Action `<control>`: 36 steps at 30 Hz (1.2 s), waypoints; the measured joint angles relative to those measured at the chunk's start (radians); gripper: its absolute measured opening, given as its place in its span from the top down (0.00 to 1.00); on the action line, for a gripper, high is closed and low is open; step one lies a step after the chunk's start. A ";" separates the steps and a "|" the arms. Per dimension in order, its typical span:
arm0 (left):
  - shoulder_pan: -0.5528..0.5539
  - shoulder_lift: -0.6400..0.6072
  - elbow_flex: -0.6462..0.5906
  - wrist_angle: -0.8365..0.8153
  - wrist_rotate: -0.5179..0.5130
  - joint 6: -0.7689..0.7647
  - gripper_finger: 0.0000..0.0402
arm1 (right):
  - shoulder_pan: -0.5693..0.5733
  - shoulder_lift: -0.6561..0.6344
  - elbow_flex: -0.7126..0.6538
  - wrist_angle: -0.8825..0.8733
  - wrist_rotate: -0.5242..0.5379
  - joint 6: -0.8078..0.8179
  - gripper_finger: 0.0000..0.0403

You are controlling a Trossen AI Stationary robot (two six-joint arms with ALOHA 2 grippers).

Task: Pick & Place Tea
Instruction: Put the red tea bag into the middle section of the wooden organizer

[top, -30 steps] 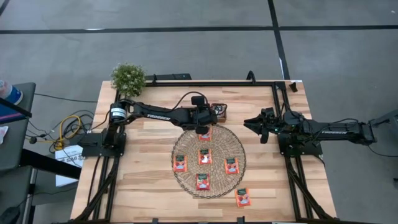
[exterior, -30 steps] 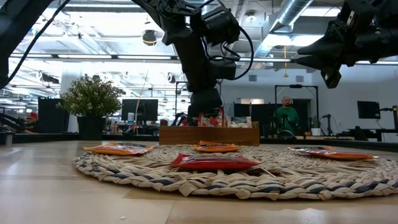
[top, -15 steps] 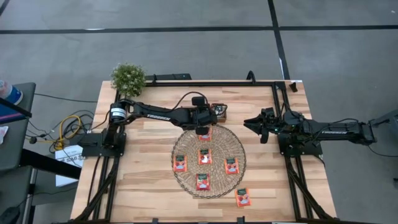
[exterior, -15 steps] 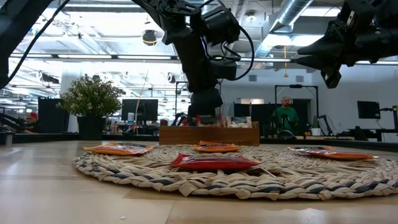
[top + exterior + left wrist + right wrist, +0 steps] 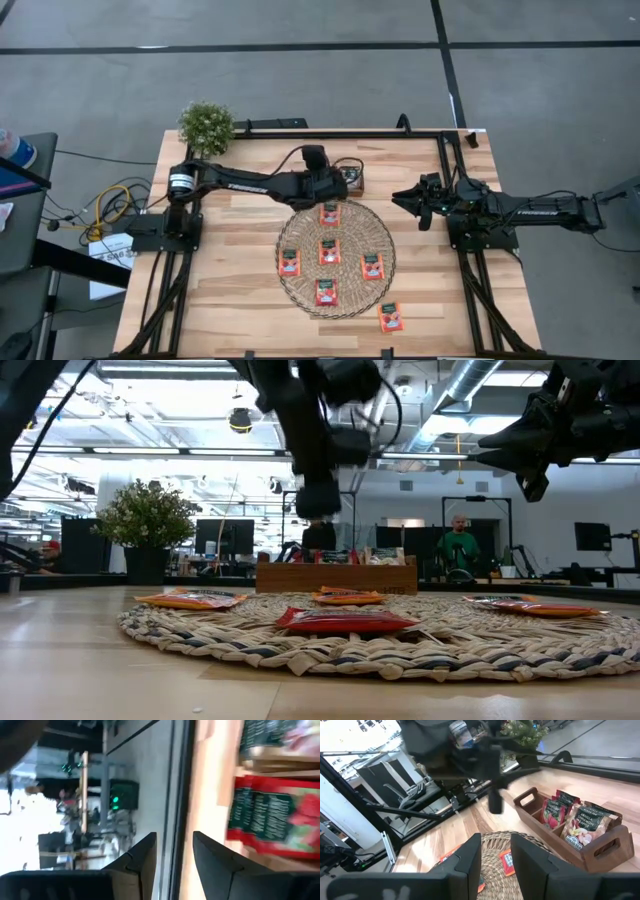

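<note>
Five tea sachets (image 5: 329,215) lie on the woven mat (image 5: 385,235), one just below the left gripper (image 5: 322,190), fingers parted and empty, beside the wooden tray (image 5: 352,178); sixth sachet off mat; right gripper (image 5: 408,203) well apart, narrowly parted, empty.

Before you, red-orange tea sachets (image 5: 328,251), each topped by a dark green band, dot a round woven mat (image 5: 300,235) of pale straw flecked with darker strands. Your pale, streaked-grain wooden table (image 5: 240,280) carries a brown wooden tray (image 5: 600,857), a green potted plant (image 5: 206,124) and two black arms.
</note>
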State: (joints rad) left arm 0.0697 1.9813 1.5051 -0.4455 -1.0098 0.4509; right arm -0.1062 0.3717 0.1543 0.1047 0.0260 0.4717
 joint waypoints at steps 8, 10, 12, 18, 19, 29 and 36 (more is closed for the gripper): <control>-0.116 -0.165 0.000 -0.203 0.370 -0.179 0.73 | 0.000 0.000 0.000 0.000 0.000 0.000 0.76; -0.137 -0.203 0.000 -0.252 0.524 -0.283 0.73 | 0.000 0.000 0.000 0.000 0.000 0.000 0.76; -0.154 -0.231 0.000 -0.260 0.686 -0.402 0.73 | 0.000 0.000 0.000 0.000 0.000 0.000 0.76; -0.194 -0.237 0.001 -0.265 0.990 -0.674 0.73 | 0.000 0.000 0.000 0.000 0.000 0.000 0.76; -0.200 -0.231 0.001 -0.259 1.030 -0.697 0.73 | 0.000 0.000 0.000 0.000 0.000 0.000 0.76; -0.300 -0.128 0.000 -0.220 1.187 -0.793 0.73 | -0.001 0.000 0.000 -0.019 0.000 0.000 0.76; -0.336 -0.040 0.000 -0.200 1.101 -0.801 0.73 | -0.001 0.000 0.000 -0.018 0.001 -0.005 0.76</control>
State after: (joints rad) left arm -0.2662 1.9413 1.5055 -0.6458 0.0912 -0.3501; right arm -0.1070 0.3717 0.1543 0.0872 0.0265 0.4669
